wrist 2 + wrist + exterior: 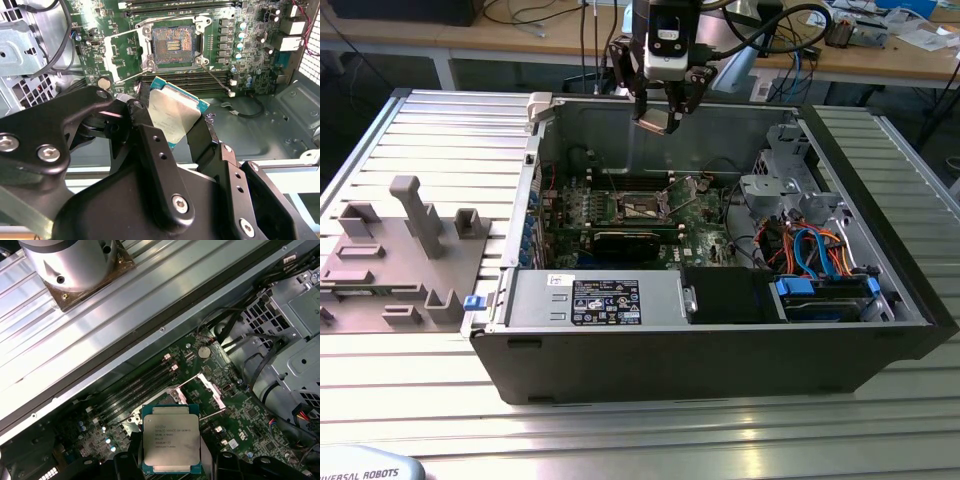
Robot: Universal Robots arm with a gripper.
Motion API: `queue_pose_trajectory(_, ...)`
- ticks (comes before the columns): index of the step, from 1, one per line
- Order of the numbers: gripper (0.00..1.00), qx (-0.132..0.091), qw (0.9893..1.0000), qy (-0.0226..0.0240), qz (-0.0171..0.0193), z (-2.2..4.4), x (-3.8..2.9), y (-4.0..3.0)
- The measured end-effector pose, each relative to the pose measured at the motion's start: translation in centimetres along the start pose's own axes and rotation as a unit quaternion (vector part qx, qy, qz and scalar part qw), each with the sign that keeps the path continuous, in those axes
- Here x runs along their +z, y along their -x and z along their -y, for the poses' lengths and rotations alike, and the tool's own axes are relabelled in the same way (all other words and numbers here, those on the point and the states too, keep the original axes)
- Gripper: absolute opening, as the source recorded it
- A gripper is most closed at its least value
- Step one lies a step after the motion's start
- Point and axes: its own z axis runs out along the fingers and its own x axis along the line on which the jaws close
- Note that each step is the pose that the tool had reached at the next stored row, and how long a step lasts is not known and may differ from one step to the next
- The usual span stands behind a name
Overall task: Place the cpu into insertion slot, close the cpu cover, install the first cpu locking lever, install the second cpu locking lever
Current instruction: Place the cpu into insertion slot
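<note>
Clamped on two opposite edges of the chip (172, 116), the jaws hold it high over the open case (720, 350), well apart from the uncovered socket (173, 45) lying below on the green board (252, 75).

Gripper (662, 116): black jointed fingers (150, 145), silver screws (180, 202); white-and-black wrist housing (668, 45), looping black cables (775, 30), silvery flange (75, 265).

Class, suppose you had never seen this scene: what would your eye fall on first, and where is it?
First the gripper, hanging above the open black computer case and clamping the cpu by its edges. Below it, on the green motherboard, the insertion slot lies bare, with nothing in it.
</note>
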Motion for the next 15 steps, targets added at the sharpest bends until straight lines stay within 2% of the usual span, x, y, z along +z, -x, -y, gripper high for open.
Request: queue_pose_trajectory(15,0.54,0.004,1.0000,0.0001,0.0003,0.00,0.00,0.00)
